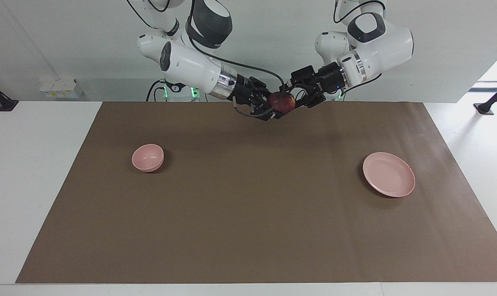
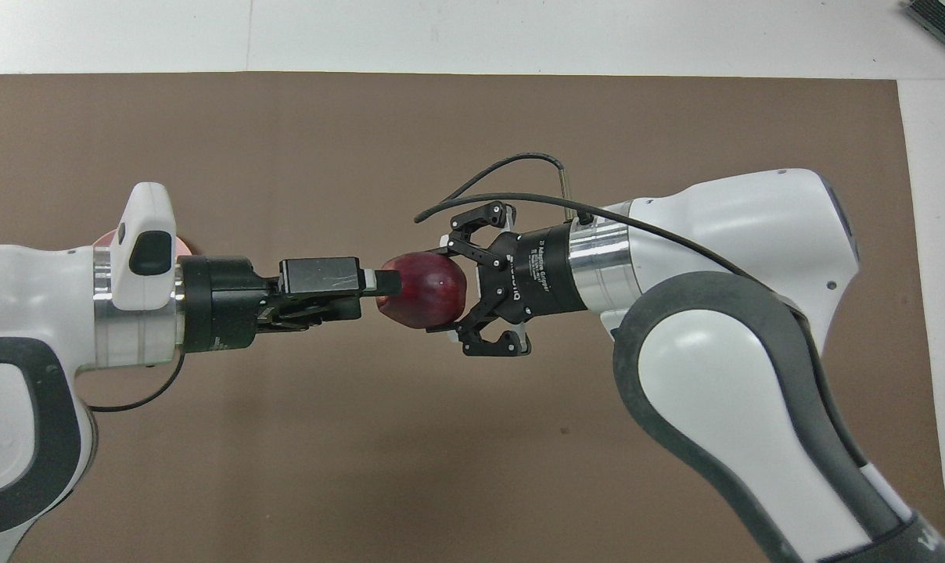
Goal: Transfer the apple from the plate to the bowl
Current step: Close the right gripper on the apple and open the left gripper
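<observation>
One apple (image 1: 282,101), one plate (image 1: 389,179), one bowl (image 1: 147,157), two grippers: that is the whole count on this table. The apple is on neither dish; it hangs in the air between the two grippers, above the middle of the brown mat (image 1: 256,230), about midway between the arms' ends.

The right gripper (image 2: 458,291) has hold of it, its fingers clamped on the apple's sides while the outer links splay out wide. The left gripper (image 2: 386,283) faces it from the other end with its fingers spread apart; in the overhead view its upper fingertip just overlaps the apple's edge, and whether it touches the skin I cannot tell.

The plate lies flat on the mat toward the left arm's end of the table, the bowl stands upright toward the right arm's end, and the two are well apart with bare mat between them. A black cable (image 2: 512,166) loops off the right wrist above the apple in the overhead view. From overhead the left arm's wrist covers nearly all of the plate (only a pink sliver shows past it), and the right arm hides the bowl.

The apple is near round, so it has no clear long axis. In the facing view its end with the yellowish patch points toward the left gripper.
</observation>
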